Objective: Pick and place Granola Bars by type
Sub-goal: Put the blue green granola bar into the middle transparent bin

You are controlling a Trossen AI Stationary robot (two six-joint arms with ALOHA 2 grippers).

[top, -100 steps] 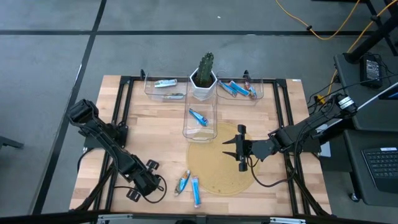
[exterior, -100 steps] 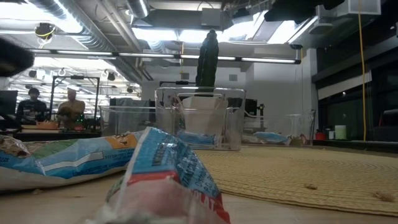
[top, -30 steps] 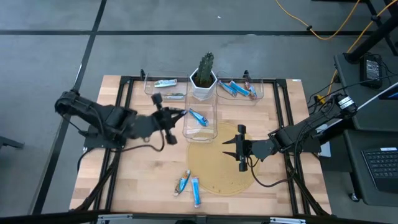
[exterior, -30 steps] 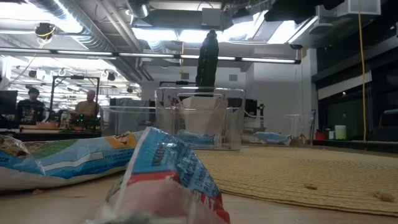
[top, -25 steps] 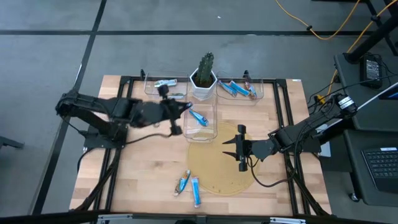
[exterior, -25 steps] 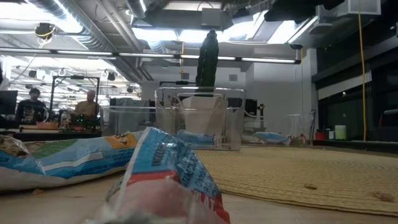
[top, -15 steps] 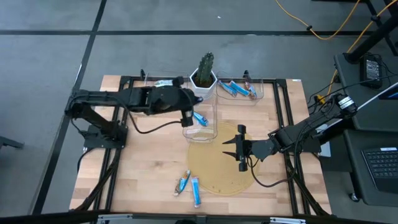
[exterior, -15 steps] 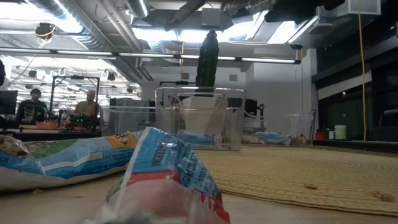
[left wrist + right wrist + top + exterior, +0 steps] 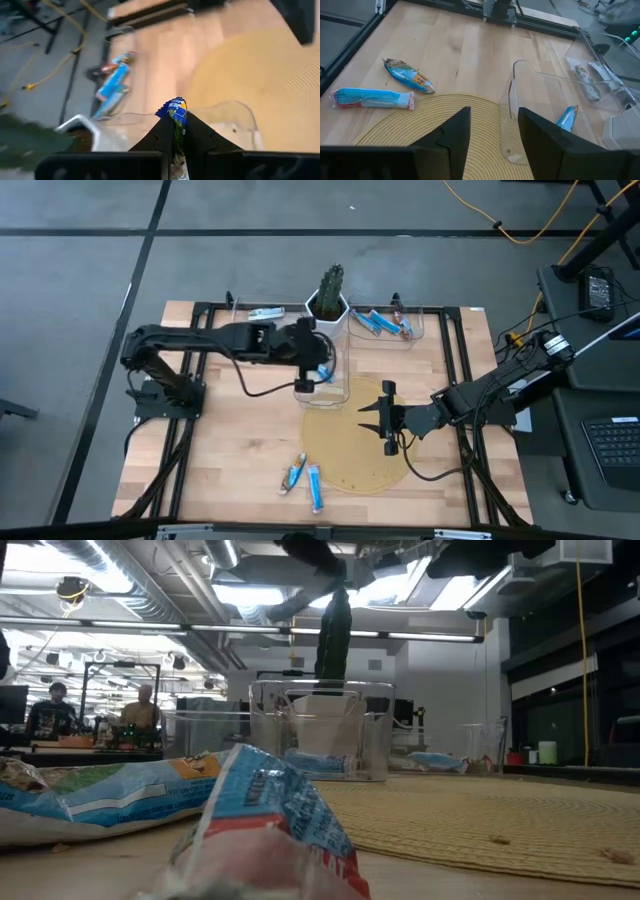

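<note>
My left gripper [image 9: 316,368] hangs over the middle clear bin [image 9: 322,385], shut on a blue-wrapped granola bar [image 9: 175,107]. One blue bar [image 9: 566,118] lies on that bin's floor. Two more bars [image 9: 295,473] [image 9: 315,486] lie flat on the wood at the near edge of the round woven mat [image 9: 355,445]. Further bars lie in the far left bin [image 9: 265,320] and the far right bin [image 9: 385,322]. My right gripper [image 9: 388,420] stands open over the mat's right part, with nothing between its fingers. My left gripper pinches the blue bar between its two fingers [image 9: 161,131]. The bar runs along the fingers, and its crimped end [image 9: 174,105] sticks out past the tips. The fingers slant down toward the table's right. The bar is lifted clear, above the middle bin.
A potted cactus in a white pot [image 9: 328,305] stands between the two far bins. A black frame rail [image 9: 200,330] runs around the wooden tabletop. Bare wood lies left of the mat [image 9: 230,440]. People sit in the room beyond the table [image 9: 130,715].
My left gripper has swung from the table's left part toward its right and up, turning as it went, and now stands over the middle bin. It has stayed shut on the blue bar, which it carried clear of the table.
</note>
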